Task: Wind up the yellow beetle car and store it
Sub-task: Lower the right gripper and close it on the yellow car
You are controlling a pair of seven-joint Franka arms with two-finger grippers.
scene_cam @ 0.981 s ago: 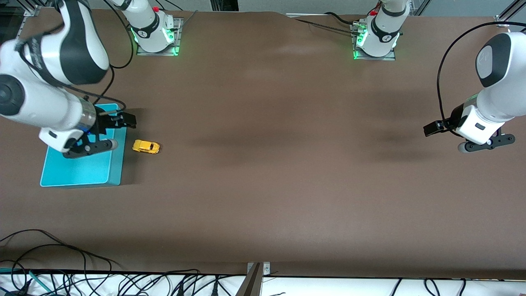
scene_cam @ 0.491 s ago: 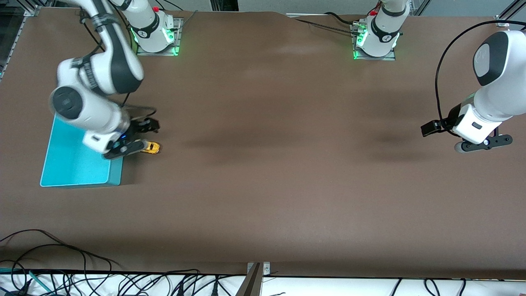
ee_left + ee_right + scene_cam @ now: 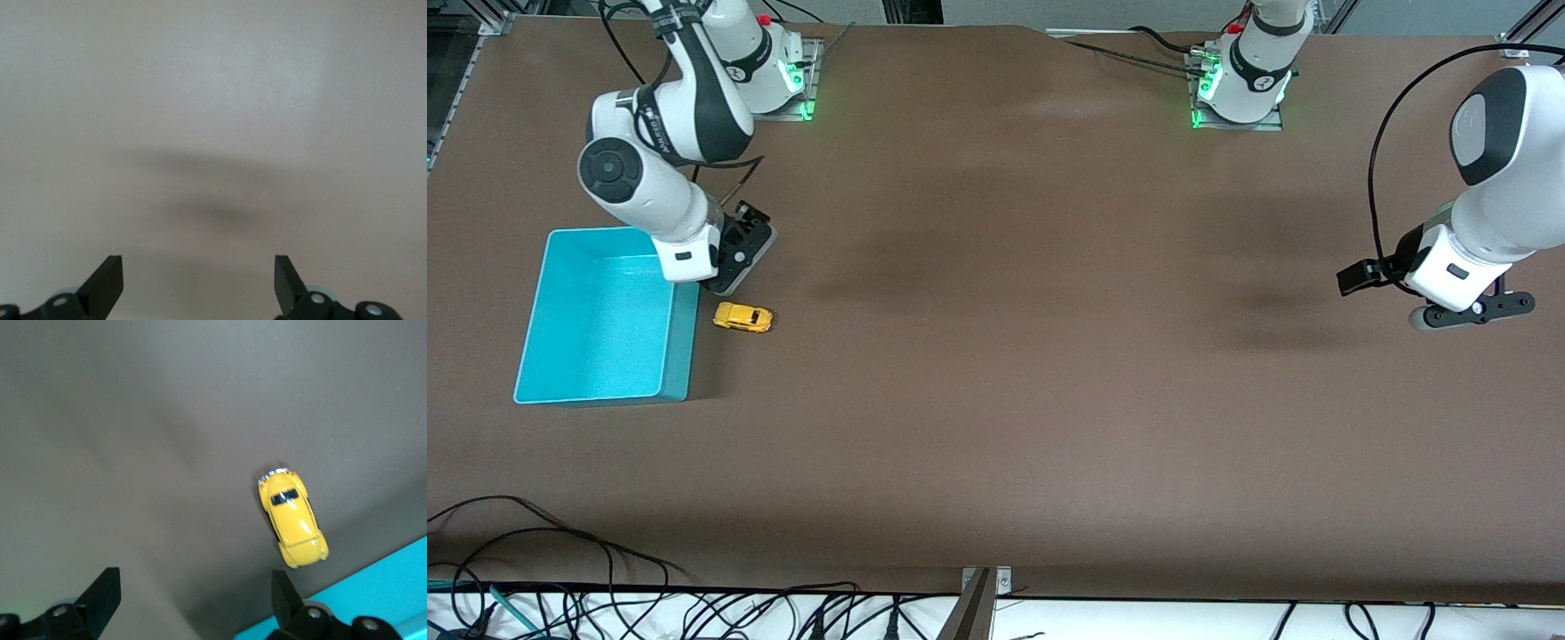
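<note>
One car (image 3: 743, 317) sits on the worktop beside the bin (image 3: 680, 351), frame's left. Our right gripper (image 3: 734, 258) hovers high up and to one side of it, jaws released; left gripper (image 3: 1463, 313) waits, released too. Off-center, we'd nudge it rolling.

The car (image 3: 743, 317) was yellow with dark windows and a silvery bumper. The bin (image 3: 680, 356) was plain turquoise. The table (image 3: 1049, 400) was brown, unpatterned. The arms were white and black; the fingers (image 3: 100, 597) looked black, perhaps dark grey.
</note>
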